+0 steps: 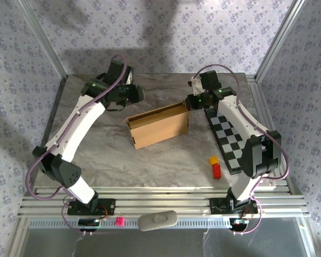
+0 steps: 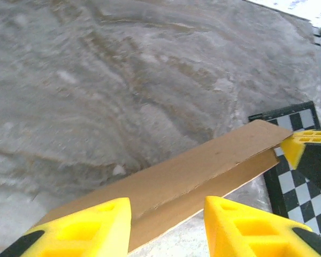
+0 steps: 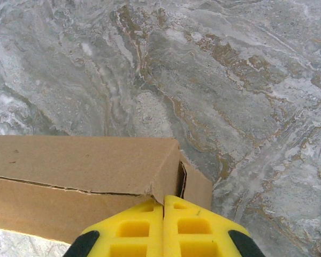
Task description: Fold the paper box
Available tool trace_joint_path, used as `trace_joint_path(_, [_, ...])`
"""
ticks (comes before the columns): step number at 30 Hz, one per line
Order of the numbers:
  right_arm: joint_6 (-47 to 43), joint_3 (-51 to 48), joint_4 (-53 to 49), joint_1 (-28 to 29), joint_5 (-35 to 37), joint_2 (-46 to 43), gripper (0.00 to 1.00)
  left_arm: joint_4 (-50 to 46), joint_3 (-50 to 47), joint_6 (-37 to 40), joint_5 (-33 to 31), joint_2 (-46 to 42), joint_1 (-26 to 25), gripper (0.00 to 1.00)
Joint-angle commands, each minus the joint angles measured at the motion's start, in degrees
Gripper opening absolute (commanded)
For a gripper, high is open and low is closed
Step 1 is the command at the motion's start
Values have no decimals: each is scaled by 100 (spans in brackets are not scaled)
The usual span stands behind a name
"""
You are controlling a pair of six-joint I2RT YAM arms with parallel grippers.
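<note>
Box (image 1: pixel 158 126): right gripper (image 3: pixel 163 206) closed on its far-right corner; left gripper (image 2: pixel 167 210) half-open, empty, over its top edge.

Checkered board (image 1: pixel 228 142), yellow block (image 1: pixel 213 160), red block (image 1: pixel 216 171) on marbled table (image 1: pixel 96 160).

No writing, label, brand, number or sign could be read anywhere. The box (image 1: pixel 159 127) was plain brown cardboard without print, and the checkered board (image 1: pixel 227 140) carried only black and white squares.
</note>
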Motion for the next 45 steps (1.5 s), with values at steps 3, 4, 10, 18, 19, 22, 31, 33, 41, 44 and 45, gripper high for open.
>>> trace_joint_path(3, [-53,-16,-174,61,190,65,0,-1066,-574,682,-388,-287,343,40])
trace_joint_path(4, [-62,11,-192,70,177,87,0,-1062,-670,869,-312,-335,392,42])
trace_joint_path(10, [-170,211,-373,55,92,174,0,-1451,-857,1491,-382,-392,388,46])
trace_joint_path(18, [-181,205,-430,25,6,191,0,-990,-1376,2071,-575,-514,390,47])
trace_joint_path(19, [-184,205,-438,26,7,191,0,-898,-1414,2082,-516,-476,387,46])
trace_joint_path(22, [-181,200,-434,24,-1,200,0,-661,-1487,2073,-570,-414,413,42])
trace_joint_path(31, [-149,226,-448,21,-14,217,0,-475,-1374,1982,-306,-74,458,29])
trace_joint_path(33, [-150,227,-453,26,-11,221,0,-502,-1383,1969,-286,-30,473,29])
trace_joint_path(41, [-147,253,-474,23,-28,244,0,-392,-1349,1844,-158,-27,531,29])
trace_joint_path(44, [-157,288,-508,26,-36,261,0,-503,-1147,1695,45,-38,576,41])
trace_joint_path(45, [-165,305,-524,11,-42,261,0,-572,-1102,1652,192,-44,610,43])
